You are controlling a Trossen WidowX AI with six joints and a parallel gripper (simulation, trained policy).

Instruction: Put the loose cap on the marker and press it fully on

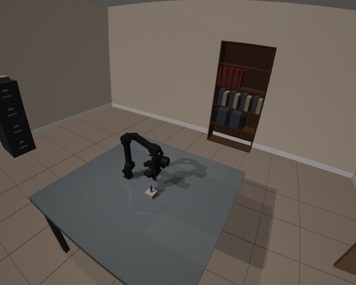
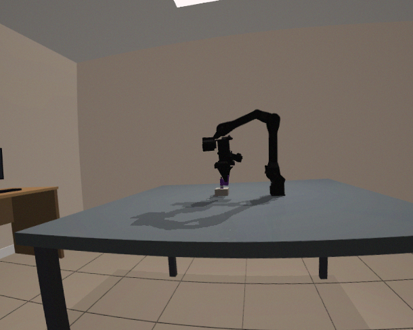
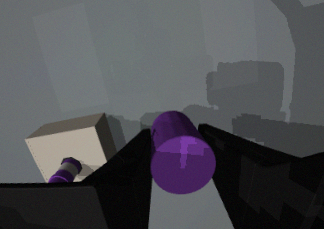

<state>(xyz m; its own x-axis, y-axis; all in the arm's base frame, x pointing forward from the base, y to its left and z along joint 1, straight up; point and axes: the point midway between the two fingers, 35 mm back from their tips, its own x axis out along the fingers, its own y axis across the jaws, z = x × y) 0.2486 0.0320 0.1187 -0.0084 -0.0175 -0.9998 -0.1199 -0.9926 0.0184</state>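
Observation:
The purple cap (image 1: 155,177) (image 2: 226,182) (image 3: 183,164) is held upright between the fingers, raised above the table. My gripper (image 1: 154,175) (image 2: 225,179) (image 3: 174,133) is shut on it. The marker (image 1: 150,188) (image 2: 221,183) (image 3: 66,170), purple with a grey band, stands upright and uncapped in the holder block. The pale holder block (image 1: 150,196) (image 2: 221,192) (image 3: 75,147) sits on the table, to the left of the cap in the wrist view. The cap is beside the marker, apart from it; a finger hides part of the block and marker in the wrist view.
The grey-blue table (image 1: 104,211) (image 2: 271,220) carries the arm's base (image 1: 128,172) (image 2: 277,186) behind the block. The arm's shadow lies across the table top. A bookcase, a filing cabinet and a desk with a monitor stand away from the table.

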